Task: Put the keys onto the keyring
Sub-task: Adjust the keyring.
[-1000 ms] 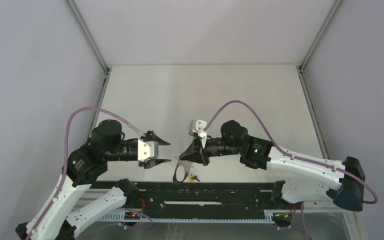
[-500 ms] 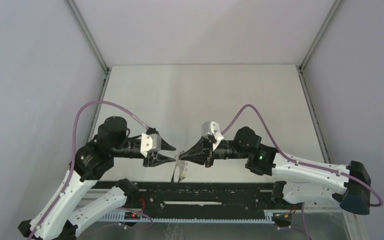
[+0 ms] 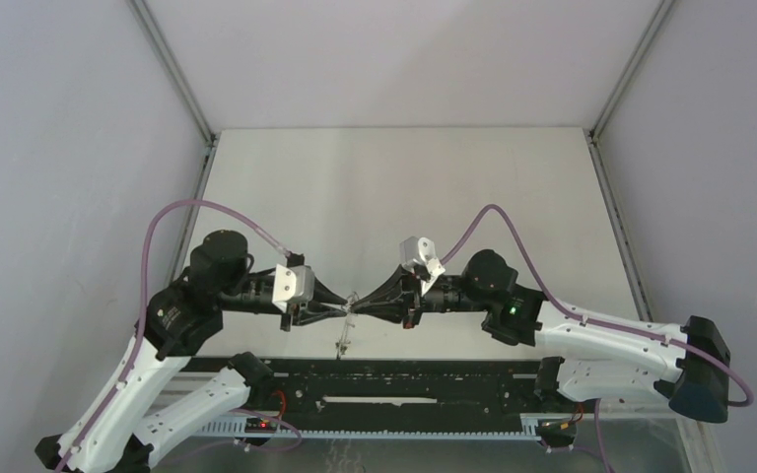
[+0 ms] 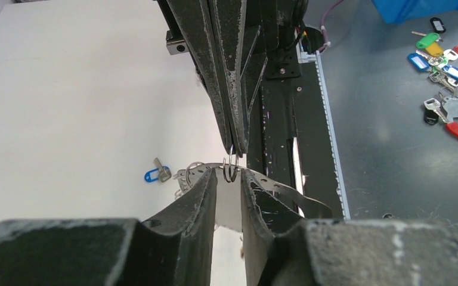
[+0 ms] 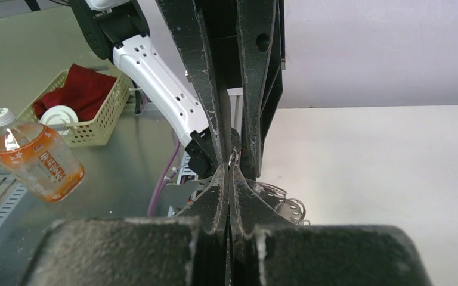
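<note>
Right fingers [image 5: 212, 208] clamp keyring [image 4: 277, 190]; left fingers [image 4: 197, 202] narrowly apart; basket [image 5: 98, 126] holds red cloth [image 5: 76, 89].

Robotics laboratory test cell; a white table [image 3: 404, 177] is enclosed by plain wall panels [image 3: 59, 148] on metal frame posts [image 3: 172, 74]; two white robot arms [image 3: 606, 340] with purple cables [image 3: 493, 208] are bolted to a black rail [image 3: 404, 379]; beside the table lie spare tagged keys [image 4: 438, 56] and a blue container [image 4: 423, 7]; on the other side stand a basket [image 5: 95, 113] and a drink bottle [image 5: 36, 158].

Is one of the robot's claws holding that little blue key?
No, the blue key lies on the white table with nothing gripping it.
</note>
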Tool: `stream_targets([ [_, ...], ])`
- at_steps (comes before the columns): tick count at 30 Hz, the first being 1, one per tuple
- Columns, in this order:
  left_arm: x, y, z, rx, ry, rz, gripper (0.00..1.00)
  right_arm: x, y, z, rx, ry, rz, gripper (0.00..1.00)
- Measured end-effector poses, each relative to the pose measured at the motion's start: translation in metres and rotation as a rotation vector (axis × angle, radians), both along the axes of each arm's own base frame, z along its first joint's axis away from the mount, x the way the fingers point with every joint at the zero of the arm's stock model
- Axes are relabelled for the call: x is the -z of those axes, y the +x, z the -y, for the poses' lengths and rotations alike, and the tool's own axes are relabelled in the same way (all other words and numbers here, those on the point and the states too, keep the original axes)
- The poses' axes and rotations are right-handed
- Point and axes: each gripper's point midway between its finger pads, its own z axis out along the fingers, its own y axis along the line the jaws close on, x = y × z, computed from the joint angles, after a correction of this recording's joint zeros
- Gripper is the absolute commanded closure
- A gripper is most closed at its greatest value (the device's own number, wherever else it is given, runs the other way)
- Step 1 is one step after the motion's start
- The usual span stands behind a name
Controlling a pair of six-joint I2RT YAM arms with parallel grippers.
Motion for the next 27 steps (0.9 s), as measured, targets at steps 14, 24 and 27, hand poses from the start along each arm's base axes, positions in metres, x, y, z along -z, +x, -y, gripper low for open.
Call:
stream_targets([
  [14,0.001,-0.003,-0.002,0.003,0.005,-0.005,1.0,0.004,-0.002,-0.005,-0.018,-0.002,-0.007,1.0],
  [24,0.005,-0.006,-0.004,0.017,0.017,-0.005,1.0,0.008,-0.005,-0.005,-0.026,-0.019,-0.005,0.68],
  [27,0.012,0.001,-0.008,-0.007,0.054,0.036,1.0,0.014,-0.004,-0.005,-0.023,-0.063,-0.011,0.59],
])
